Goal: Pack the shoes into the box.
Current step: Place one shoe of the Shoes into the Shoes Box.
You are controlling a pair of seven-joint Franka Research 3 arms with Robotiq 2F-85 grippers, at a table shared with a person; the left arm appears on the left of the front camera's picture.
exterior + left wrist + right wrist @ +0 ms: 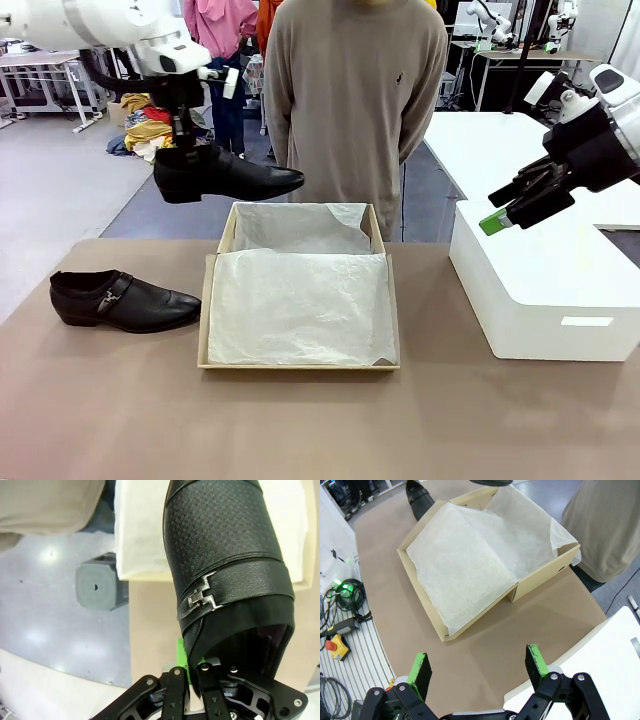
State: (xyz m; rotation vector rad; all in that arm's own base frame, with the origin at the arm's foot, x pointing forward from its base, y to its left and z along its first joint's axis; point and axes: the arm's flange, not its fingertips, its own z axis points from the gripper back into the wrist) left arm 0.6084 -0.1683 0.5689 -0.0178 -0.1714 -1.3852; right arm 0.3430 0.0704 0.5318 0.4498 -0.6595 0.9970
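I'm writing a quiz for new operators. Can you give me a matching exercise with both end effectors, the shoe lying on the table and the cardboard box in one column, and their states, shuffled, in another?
Column one
1. left end effector
2. right end effector
3. resting shoe
4. box

Column two
A. lined with white tissue, no shoe inside
B. open, holding nothing
C. shut on the raised shoe, in the air
D. on the table, left of the box

Pairs: 1-C, 2-B, 3-D, 4-A
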